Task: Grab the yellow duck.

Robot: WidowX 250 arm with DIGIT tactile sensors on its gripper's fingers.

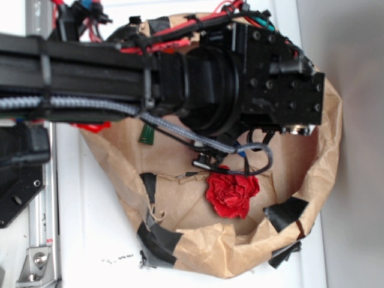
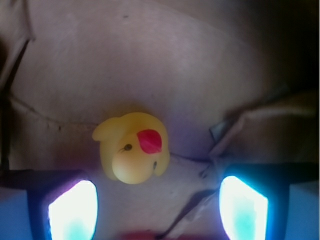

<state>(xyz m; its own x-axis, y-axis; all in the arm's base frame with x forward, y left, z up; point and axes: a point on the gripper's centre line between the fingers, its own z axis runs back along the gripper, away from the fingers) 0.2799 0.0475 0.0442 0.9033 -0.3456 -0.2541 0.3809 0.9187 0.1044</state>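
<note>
Tool (image 2: 157, 210) wide open, holding nothing; in the wrist view its two fingers (image 2: 72, 210) glow at the lower corners with a broad gap between them. Duck (image 2: 131, 147) sits just ahead of that gap, a little toward the left finger, not touching either one, red beak up toward the camera. It rests on the brown paper (image 2: 165, 65) lining the floor of a crumpled paper bag (image 1: 327, 138) patched with black tape (image 1: 287, 214). In the exterior view the arm (image 1: 90, 75) and wrist housing cover the duck entirely; a red flower ball (image 1: 231, 193) lies apart on the paper nearer the bag's rim, and the bag stands on the white tabletop (image 1: 90, 228). Judgement: step in hand is final alignment and descent. To do it well, shift so the duck's body is centred between the fingers, then go straight down until they flank its widest part, and close slowly. The glossy rounded body could squirt out if pinched high or off-centre. Watch the raised paper fold (image 2: 250, 122) beside the right finger, which might snag.
</note>
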